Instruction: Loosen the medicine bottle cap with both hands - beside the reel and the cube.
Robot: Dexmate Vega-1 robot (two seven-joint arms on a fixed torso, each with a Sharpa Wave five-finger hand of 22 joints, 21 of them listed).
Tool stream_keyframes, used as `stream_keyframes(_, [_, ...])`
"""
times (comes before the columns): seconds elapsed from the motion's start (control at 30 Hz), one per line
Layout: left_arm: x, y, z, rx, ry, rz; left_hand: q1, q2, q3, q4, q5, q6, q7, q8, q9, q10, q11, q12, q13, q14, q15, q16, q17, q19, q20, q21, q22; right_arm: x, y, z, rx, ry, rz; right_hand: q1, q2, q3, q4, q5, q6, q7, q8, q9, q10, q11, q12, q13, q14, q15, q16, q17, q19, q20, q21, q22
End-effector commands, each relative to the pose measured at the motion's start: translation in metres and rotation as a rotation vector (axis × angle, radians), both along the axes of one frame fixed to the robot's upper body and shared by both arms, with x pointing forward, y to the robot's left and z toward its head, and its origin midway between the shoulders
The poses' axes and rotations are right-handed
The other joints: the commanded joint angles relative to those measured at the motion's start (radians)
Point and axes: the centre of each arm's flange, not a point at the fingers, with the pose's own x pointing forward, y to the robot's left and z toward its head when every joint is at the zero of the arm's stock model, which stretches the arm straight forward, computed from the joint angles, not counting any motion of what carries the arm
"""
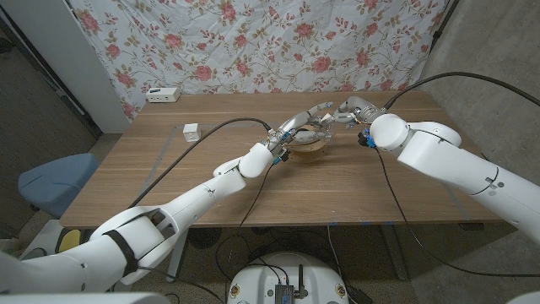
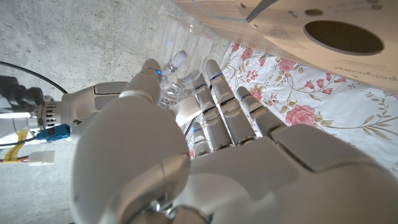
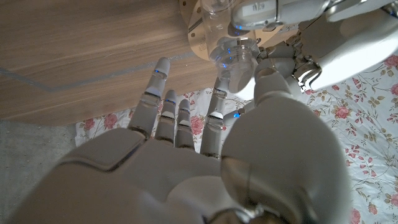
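Observation:
A clear medicine bottle hangs over the far middle of the table, between my two hands. My left hand grips its body; in the left wrist view the bottle sits between the thumb and fingers of that hand. My right hand meets it from the right. In the right wrist view the bottle's clear cap is pinched between the thumb and a finger of my right hand, with my left hand behind it. The reel lies on the table under the hands. The white cube sits to the left.
A white box stands at the table's back left corner. A floral cloth hangs behind the table. Cables run along both arms. A blue chair stands off the left edge.

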Motion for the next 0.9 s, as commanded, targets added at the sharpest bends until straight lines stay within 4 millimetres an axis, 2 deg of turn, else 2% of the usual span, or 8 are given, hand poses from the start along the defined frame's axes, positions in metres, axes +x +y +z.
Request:
stream_keyframes(0.03, [0.0005,0.0006,0.0001,0.0,0.0,0.001,0.003,0.012,0.008,-0.002,0.006,0.004,-0.004,0.002,0.001,0.062,-0.054,0.005,0.006,0.004,-0.076,0.0,0.002,0.003,-0.064,0.0,0.003,-0.0005,0.0002,0.0005,0.009,-0.005,0.002,0.012,-0.001,0.009,0.003,0.0,0.008,-0.002,0.009,0.001,0.009,0.002,0.004,0.0,0.012,0.001,0.004,0.003,0.009,-0.005,0.005,0.0])
stream_keyframes(0.13, [0.0007,0.0006,0.0002,0.001,0.0,0.001,0.003,0.012,0.008,-0.002,0.006,0.004,-0.003,0.002,0.001,0.061,-0.054,0.004,0.006,0.004,-0.076,0.0,0.002,0.003,-0.063,0.0,0.003,-0.0004,0.0001,0.0004,0.008,-0.007,0.003,0.012,-0.001,0.009,0.003,0.0,0.009,-0.009,0.009,0.0,0.01,0.001,0.003,-0.001,0.014,0.002,0.004,0.003,0.009,-0.005,0.004,0.0])
stream_keyframes(0.53, [0.001,0.0001,0.0019,0.003,-0.005,-0.001,0.003,0.012,0.009,-0.002,0.006,0.003,-0.002,0.002,0.001,0.061,-0.054,0.004,0.006,0.004,-0.075,0.0,0.002,0.003,-0.063,0.0,0.003,0.0005,0.0001,0.0004,0.0,0.011,0.007,0.012,-0.001,0.007,0.007,-0.001,-0.005,-0.003,0.002,-0.003,-0.001,0.004,-0.005,-0.001,0.007,0.003,-0.001,0.004,0.006,-0.007,0.002,0.0])
stream_keyframes(0.9, [0.0001,-0.0005,0.0021,0.004,-0.008,-0.003,0.003,0.011,0.009,-0.003,0.006,0.005,-0.003,0.003,0.001,0.062,-0.054,0.005,0.006,0.002,-0.076,-0.001,0.002,0.003,-0.064,0.0,0.003,0.0,0.0004,0.0001,-0.016,0.034,0.022,-0.015,-0.007,-0.006,0.021,-0.005,-0.068,0.014,-0.019,0.001,-0.025,0.018,-0.017,-0.001,-0.014,0.006,-0.011,0.005,-0.006,-0.001,-0.002,0.0])
